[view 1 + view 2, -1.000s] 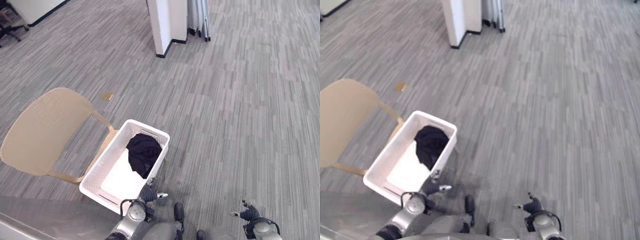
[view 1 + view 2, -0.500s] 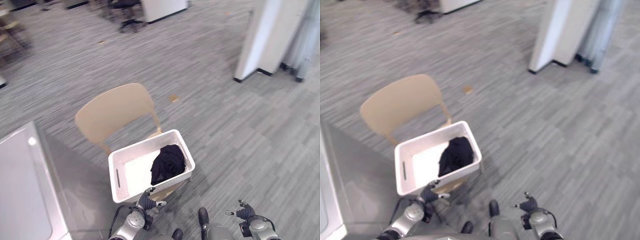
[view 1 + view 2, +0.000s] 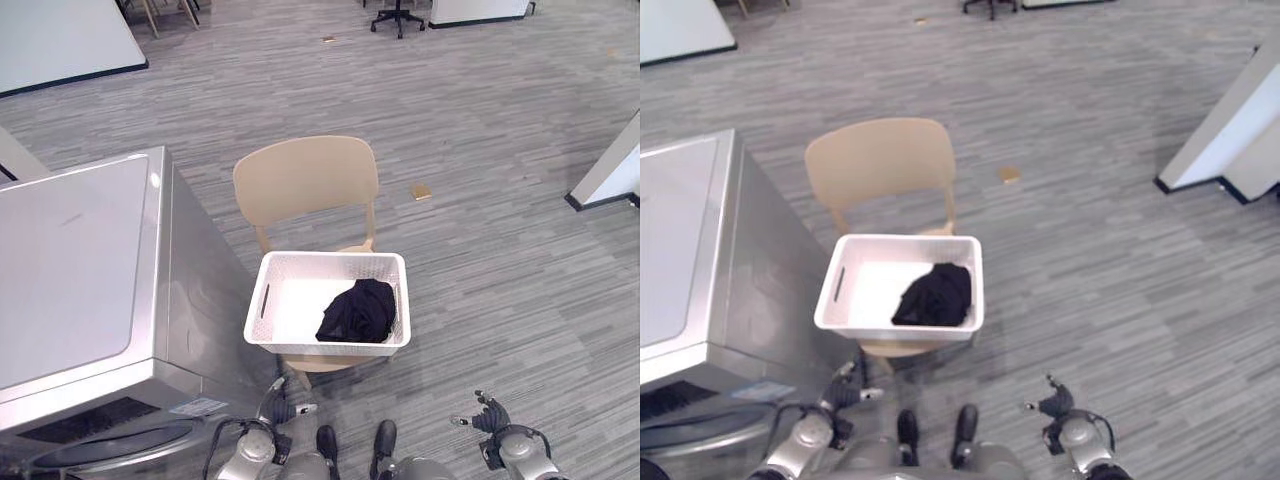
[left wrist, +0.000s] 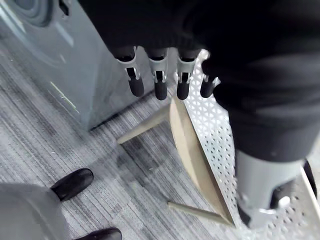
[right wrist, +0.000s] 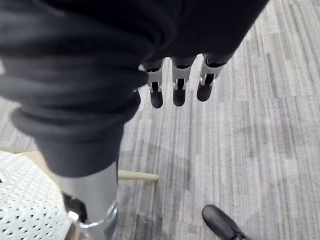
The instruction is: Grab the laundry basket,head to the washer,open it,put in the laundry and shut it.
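The whole view has swung round in the last second: the camera turned, not the things. A second ago I saw only part of the chair and basket against open floor; now one big silver-grey metal washer [image 3: 80, 290] stands at my left, with its round front door [image 4: 30, 10] showing in the left wrist view. To me that means the approach is done before the grab, since the basket sits unheld and the washer looks shut.

One pale tan wooden chair [image 3: 308, 180] stands just beside the washer, and on its seat rests one white perforated plastic laundry basket [image 3: 282, 266]. In the basket lies one crumpled black garment [image 3: 357, 311], toward the basket's right end, on a white base. There's one slot handle [image 3: 265, 301] visible on the basket's left end wall.

My left hand [image 3: 277, 404] hangs low near the chair's front legs, below the basket, fingers [image 4: 160, 85] straight and spread, holding nothing. My right hand [image 3: 487, 418] is off to the right over bare grey striped carpet [image 3: 500, 250], well apart from the basket, fingers [image 5: 179, 90] straight and empty too. I'd judge lifting the basket comes next.
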`<state>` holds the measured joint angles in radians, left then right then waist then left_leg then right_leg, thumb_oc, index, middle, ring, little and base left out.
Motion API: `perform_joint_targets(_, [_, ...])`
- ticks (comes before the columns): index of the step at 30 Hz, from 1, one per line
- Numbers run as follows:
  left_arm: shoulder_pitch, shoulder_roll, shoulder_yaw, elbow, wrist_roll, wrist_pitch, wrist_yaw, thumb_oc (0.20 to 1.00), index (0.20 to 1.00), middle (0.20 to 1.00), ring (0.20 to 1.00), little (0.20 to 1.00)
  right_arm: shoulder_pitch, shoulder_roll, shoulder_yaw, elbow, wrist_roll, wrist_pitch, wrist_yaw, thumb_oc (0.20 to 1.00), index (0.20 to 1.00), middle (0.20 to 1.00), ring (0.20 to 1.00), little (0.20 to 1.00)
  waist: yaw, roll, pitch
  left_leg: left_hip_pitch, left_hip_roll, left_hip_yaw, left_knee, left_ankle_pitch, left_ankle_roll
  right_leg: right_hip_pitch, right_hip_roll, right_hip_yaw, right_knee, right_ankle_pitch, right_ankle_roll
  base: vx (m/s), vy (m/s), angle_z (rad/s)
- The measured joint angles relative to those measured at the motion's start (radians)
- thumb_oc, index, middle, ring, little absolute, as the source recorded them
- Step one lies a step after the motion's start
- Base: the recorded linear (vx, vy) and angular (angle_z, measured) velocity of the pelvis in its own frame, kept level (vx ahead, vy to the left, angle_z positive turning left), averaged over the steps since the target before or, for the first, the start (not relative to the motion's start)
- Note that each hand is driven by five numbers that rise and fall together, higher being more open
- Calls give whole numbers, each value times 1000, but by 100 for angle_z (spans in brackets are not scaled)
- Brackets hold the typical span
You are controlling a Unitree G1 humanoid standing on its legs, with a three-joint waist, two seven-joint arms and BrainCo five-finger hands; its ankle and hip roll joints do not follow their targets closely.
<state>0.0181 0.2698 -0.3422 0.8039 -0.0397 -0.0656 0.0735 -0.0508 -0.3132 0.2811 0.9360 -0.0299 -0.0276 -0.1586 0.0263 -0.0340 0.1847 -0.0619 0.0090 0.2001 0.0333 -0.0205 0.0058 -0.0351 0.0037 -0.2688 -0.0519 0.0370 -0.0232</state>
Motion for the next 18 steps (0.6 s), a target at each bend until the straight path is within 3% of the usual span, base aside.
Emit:
perform_joint_targets(3, [26, 14, 44, 2, 0, 2, 0, 1000, 1000, 1000, 1000, 1000, 5, -29, 21, -109, -67, 7, 0, 1000, 1000, 1000, 1000, 1000, 2, 3, -2, 24, -21, -23, -9, 12, 18, -27, -20, 4, 105, -48, 42, 97, 86, -8])
perform_joint_targets(4, [35, 25, 55, 1, 0, 1, 1, 1000, 1000, 1000, 1000, 1000, 4, -90, 57, -210, -108, 6, -1, 1000, 1000, 1000, 1000, 1000, 3, 3, -3, 32, -26, -25, -12, 12, 22, -74, -51, 4, 235, -100, 88, 58, 10, 18])
perform_joint_targets(5, [30, 34, 56, 1, 0, 1, 3, 1000, 1000, 1000, 1000, 1000, -3, -107, 57, -228, -125, -2, -4, 1000, 1000, 1000, 1000, 1000, 4, -2, -8, 26, -30, -30, -12, 19, 33, -103, -63, 19, 293, -108, 86, 79, -8, 36])
perform_joint_targets(9, [32, 46, 48, 1, 2, 1, -1, 1000, 1000, 1000, 1000, 1000, -12, -178, 81, -393, -199, 2, -6, 1000, 1000, 1000, 1000, 1000, -5, -9, -9, 35, -61, -118, -27, 41, 69, -203, -57, 206, 483, -145, 86, 82, -52, 58])
perform_joint_targets(10, [32, 47, 35, 0, 4, -1, -5, 1000, 1000, 1000, 1000, 1000, -25, -188, 84, -435, -212, -4, -3, 1000, 1000, 1000, 1000, 1000, -7, -9, -8, 35, -63, -136, -33, 46, 67, -219, -42, 264, 473, -147, 82, 99, -72, 59])
perform_joint_targets(13, [30, 40, 28, 21, 6, -3, -9, 1000, 1000, 1000, 1000, 1000, -78, -202, 125, -486, -247, -8, 13, 1000, 1000, 1000, 1000, 1000, -2, -4, -5, 42, -63, -198, -33, 56, 55, -235, -3, 355, 369, -142, 88, 66, -99, 69])
perform_joint_targets(15, [21, 37, 36, 78, 13, -14, -3, 1000, 1000, 1000, 1000, 1000, -114, -206, 174, -487, -258, -16, 30, 1000, 1000, 1000, 1000, 1000, 4, -15, -11, 55, -75, -240, -38, 55, 49, -212, -25, 329, 278, -120, 106, 57, -127, 85])
perform_joint_targets(16, [26, 41, 43, 78, 13, -13, 5, 1000, 1000, 1000, 1000, 1000, -119, -202, 186, -476, -274, -23, 33, 1000, 1000, 1000, 1000, 1000, 10, -25, -15, 66, -83, -246, -41, 48, 40, -201, -37, 316, 251, -68, 99, 44, -123, 39])
perform_joint_targets(18, [51, 41, 65, 94, 13, -13, 15, 1000, 1000, 1000, 1000, 1000, -159, -179, 202, -421, -276, -25, 34, 1000, 1000, 1000, 1000, 1000, 30, -16, -24, 66, -76, -268, -50, 33, 23, -180, -35, 293, 209, 11, 87, 31, -83, 24])
